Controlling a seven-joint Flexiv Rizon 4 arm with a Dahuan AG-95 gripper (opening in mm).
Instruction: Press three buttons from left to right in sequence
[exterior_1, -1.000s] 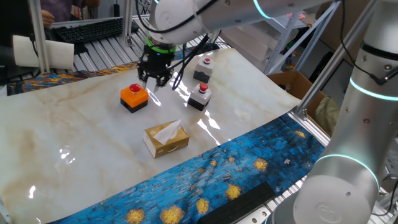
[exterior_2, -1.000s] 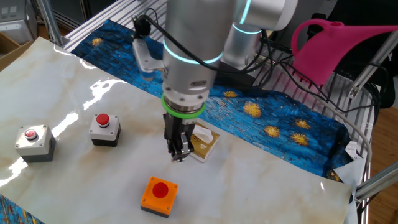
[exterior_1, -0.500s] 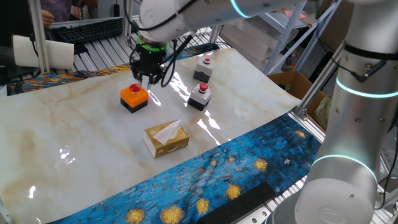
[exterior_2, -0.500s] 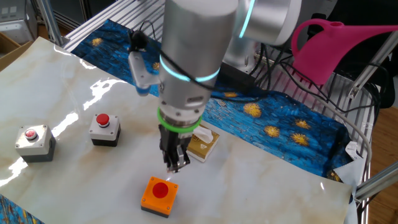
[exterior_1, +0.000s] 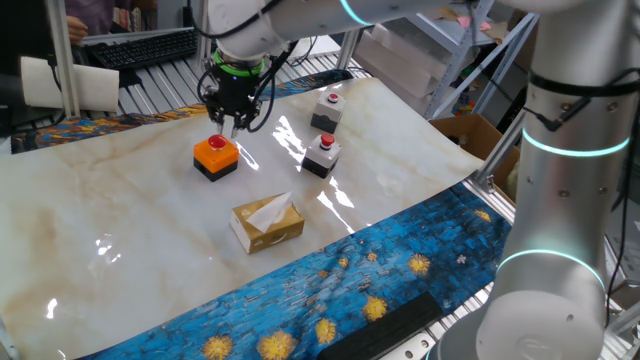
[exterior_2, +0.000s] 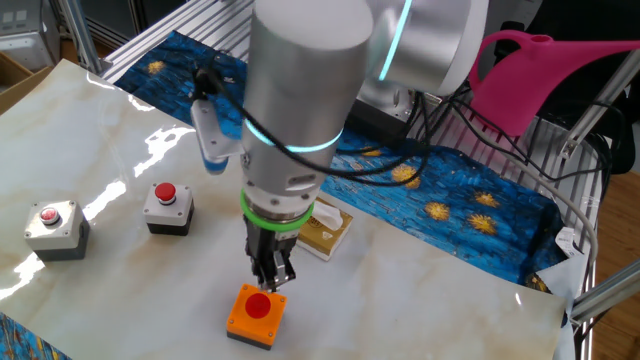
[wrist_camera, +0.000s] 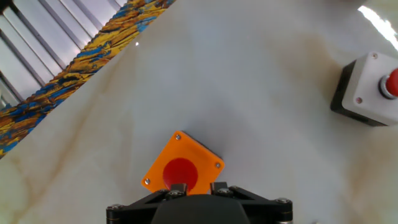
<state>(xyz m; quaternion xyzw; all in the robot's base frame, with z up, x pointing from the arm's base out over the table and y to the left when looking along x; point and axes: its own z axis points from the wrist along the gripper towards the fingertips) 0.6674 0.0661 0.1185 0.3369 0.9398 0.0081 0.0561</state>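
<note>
Since the earlier frames the arm has swung leftward across the surface (exterior_1: 120, 200), so the end effector (exterior_1: 232, 122) now hangs directly over the orange button (exterior_1: 215, 155) — a second ago it stood off to that button's right, nearer the tissue box.

Taking the orange button as the landmark: the middle button (exterior_1: 320, 153) sits to its right, the far button (exterior_1: 328, 107) beyond that and a little further back, and the tissue box (exterior_1: 267, 221) lies in front of it, toward the blue cloth (exterior_1: 380, 270).

From the other fixed view the tips sit just above the red cap (exterior_2: 258, 304), too close to say whether they touch it. The hand view shows the cap (wrist_camera: 180, 172) centred right at the tool's lower edge. The fingers are nearly together, with a small gap between the tips.

By my reading, this is the first press of three, lined up but not clearly made. What it calls for next is a short straight push down onto the cap, then a lift and a move right to the middle button.
</note>
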